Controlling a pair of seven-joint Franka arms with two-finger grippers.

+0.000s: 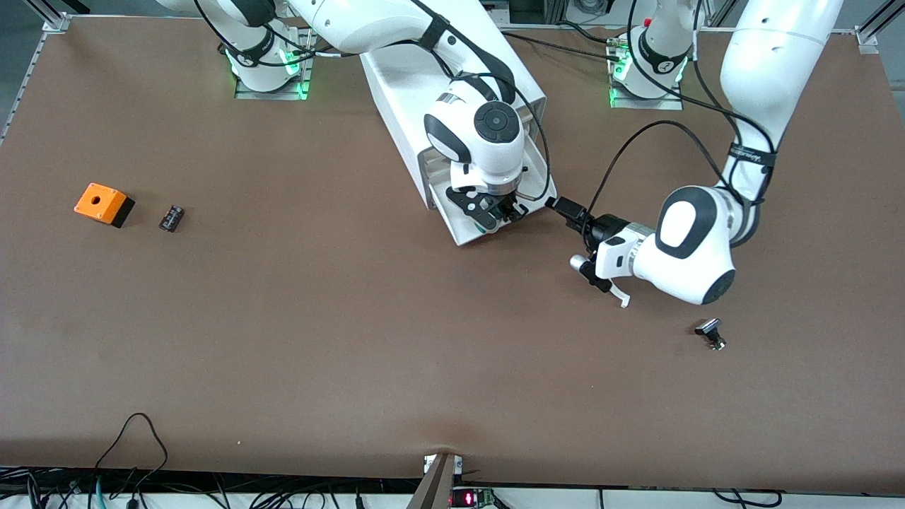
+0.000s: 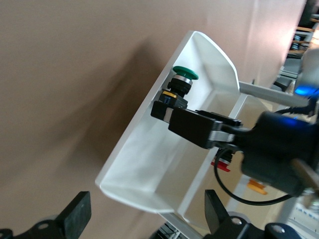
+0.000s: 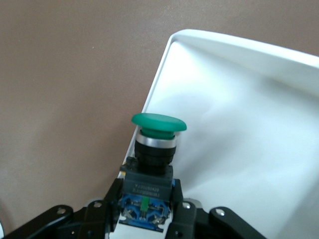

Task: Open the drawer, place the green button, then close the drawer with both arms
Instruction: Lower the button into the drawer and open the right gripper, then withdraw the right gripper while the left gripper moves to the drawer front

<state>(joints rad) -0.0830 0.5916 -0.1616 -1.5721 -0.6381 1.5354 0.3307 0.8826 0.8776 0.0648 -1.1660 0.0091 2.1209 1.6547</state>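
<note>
Button (image 3: 158, 149), green cap, black body, is clamped between the right gripper's (image 1: 493, 212) fingers and hangs over the pulled-out drawer (image 2: 149, 164), near its rim. The drawer sticks out of the white cabinet (image 1: 396, 85) toward the front camera. Left gripper (image 1: 565, 210) is raised just beside the drawer at the left arm's end, fingers spread, holding nothing. Orange box (image 1: 103, 203) and a small black part (image 1: 171, 217) lie toward the right arm's end; another small part (image 1: 710, 334) lies near the left arm.
</note>
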